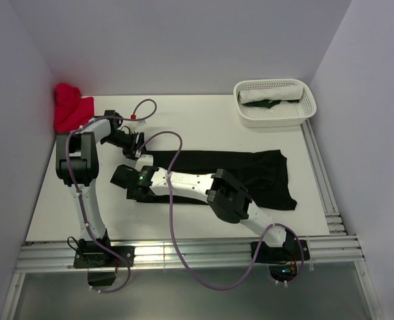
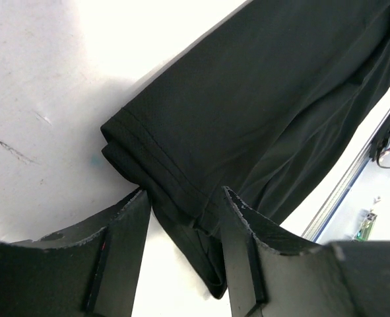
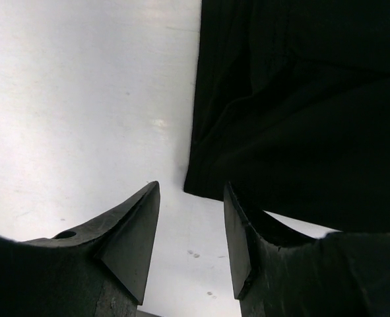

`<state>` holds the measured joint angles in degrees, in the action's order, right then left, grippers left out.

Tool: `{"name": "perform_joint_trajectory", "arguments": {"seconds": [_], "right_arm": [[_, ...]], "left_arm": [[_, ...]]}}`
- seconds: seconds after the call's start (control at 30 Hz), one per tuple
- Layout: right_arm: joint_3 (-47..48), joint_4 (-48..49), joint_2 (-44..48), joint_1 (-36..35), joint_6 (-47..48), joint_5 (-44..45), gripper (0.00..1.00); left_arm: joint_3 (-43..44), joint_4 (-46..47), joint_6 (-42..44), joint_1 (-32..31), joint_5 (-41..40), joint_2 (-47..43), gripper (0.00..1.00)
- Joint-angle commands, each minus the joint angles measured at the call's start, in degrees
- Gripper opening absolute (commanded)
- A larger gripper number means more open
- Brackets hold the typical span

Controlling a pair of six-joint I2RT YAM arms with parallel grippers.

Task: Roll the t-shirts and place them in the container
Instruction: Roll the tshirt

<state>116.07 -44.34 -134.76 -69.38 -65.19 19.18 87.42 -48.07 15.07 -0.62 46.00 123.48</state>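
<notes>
Sprawling limp, matte black t-shirt (image 1: 263,170)

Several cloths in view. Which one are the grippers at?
The black t-shirt, laid long mid-table: left gripper and right gripper are open at its end. The red cloth is bunched in the far corner; the white roll lies in the basket.

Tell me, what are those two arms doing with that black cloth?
Two robot arms are working on a black t-shirt laid out as a long strip on the table. The left gripper and right gripper both sit open at its left end, the left one straddling the hem. It isn't rolled yet. A white roll lies in the basket.
</notes>
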Motion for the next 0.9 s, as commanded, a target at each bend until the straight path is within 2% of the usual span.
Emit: {"name": "perform_joint_trajectory", "arguments": {"seconds": [0.0,0.33,0.57,0.73,0.87], "right_arm": [[2.23,-4.71,-1.21,-0.93,-1.26,4.2,0.51],[3.72,-5.76,-3.58,-1.28,-1.0,4.9,0.5],[4.86,-4.53,-4.28,-1.19,0.5,4.46,0.39],[4.87,-4.1,-4.46,-1.28,0.77,3.94,0.22],[0.48,0.29,-1.22,-1.1,0.76,2.54,0.14]], "left_arm": [[-0.93,3.69,-0.57,-0.78,-3.28,-0.26,0.52],[-1.2,5.36,-2.41,-1.4,-4.69,-0.08,0.46],[-2.6,7.38,-3.82,-2.1,-7.41,-1.75,0.37],[-2.69,7.64,-4.08,-2.45,-8.55,-2.63,0.27],[-2.87,7.99,-4.52,-2.45,-9.87,-3.6,0.17]]}}
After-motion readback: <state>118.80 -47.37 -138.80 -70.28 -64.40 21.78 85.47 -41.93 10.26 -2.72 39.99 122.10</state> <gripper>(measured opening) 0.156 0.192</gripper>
